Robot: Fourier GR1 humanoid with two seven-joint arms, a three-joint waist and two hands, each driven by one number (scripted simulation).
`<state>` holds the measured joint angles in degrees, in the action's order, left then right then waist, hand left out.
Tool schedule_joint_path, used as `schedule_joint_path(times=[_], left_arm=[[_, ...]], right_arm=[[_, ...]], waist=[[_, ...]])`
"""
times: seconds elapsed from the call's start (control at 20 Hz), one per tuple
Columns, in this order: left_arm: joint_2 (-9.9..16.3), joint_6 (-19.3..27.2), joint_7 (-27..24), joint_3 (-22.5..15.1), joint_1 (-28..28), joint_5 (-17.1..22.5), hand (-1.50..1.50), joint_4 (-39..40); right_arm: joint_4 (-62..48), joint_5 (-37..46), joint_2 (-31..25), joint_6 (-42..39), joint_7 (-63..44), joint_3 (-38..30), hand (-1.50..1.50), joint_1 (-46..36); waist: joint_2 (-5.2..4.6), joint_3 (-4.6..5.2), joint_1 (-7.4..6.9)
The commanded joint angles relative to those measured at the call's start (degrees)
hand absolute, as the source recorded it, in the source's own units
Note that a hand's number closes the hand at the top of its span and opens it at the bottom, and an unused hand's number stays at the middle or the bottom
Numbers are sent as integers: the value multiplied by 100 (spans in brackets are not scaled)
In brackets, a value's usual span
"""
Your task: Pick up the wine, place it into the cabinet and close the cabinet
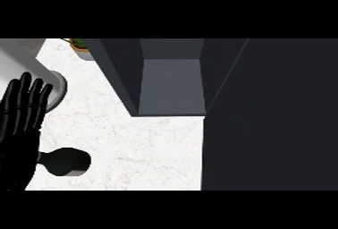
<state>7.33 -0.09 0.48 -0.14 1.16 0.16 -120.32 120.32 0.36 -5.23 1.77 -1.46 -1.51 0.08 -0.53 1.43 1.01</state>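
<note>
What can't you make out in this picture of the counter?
- Right hand: not in the head view at all.
- Wine bottle: only a dark shape; the left hand covers its near end.
- Cabinet: its open door blocks the counter behind it.
- Potted plant: cut off by the top edge.

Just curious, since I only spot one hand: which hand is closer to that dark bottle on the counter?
Left. The left hand rests open at the view's left edge, fingers up, right beside the bottle. The right hand is not in view.
</note>
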Motion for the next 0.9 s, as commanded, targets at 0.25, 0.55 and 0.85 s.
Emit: schedule_joint_path(times=[0.25, 0.55, 0.85], left_arm=[[496, -1420, 274, -136, -664, 1467, -150, 444], [394, -1308, 1868, -444, 126, 2625, -150, -492], [181, -348, 2996, -908, 0, 2408, -150, -1668]], right_arm=[[970, 409, 363, 68, 23, 800, -150, 871], [1727, -903, -270, -1156, -963, 1402, -150, 1268], [2717, -650, -204, -1093, -1143, 1968, -150, 2169]], waist=[[74, -138, 37], [101, -144, -95], [77, -147, -54]])
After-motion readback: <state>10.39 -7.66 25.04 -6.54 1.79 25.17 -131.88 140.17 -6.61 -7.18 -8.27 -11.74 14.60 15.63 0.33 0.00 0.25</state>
